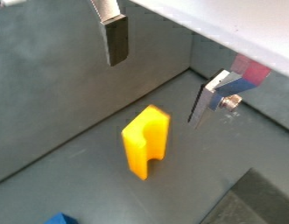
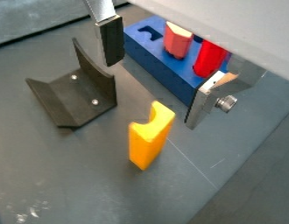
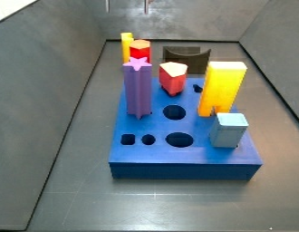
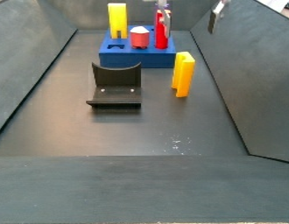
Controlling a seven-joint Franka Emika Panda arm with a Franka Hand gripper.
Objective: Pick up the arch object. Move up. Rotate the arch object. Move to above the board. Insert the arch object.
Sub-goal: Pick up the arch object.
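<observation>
Your arch object stands upright on the dark floor, free of everything, just off the near right corner of the board and a little to the right of the fixture in a side view. From that camera you see it as a narrow yellow-orange bar; both wrist views give you more. In them the arch object shows a notch in its upper end.

The gripper hangs above the arch object with its jaws spread wide and nothing between them. One finger shows its dark pad, the opposite finger shows as a silver plate with a screw beside it. Neither touches the piece. In a wrist view the gripper frames the fixture on one side and the board with red pieces in it beyond.

The side camera facing the board's top gives you what the wrist cameras miss: the board has open round holes and small shaped holes near its front, a purple post, a tall yellow block, a pale blue cube and a red piece standing on it, and a dark arch form behind. From there the arch object is only a yellow sliver behind the purple post. In that view the gripper is barely visible at the top edge.
</observation>
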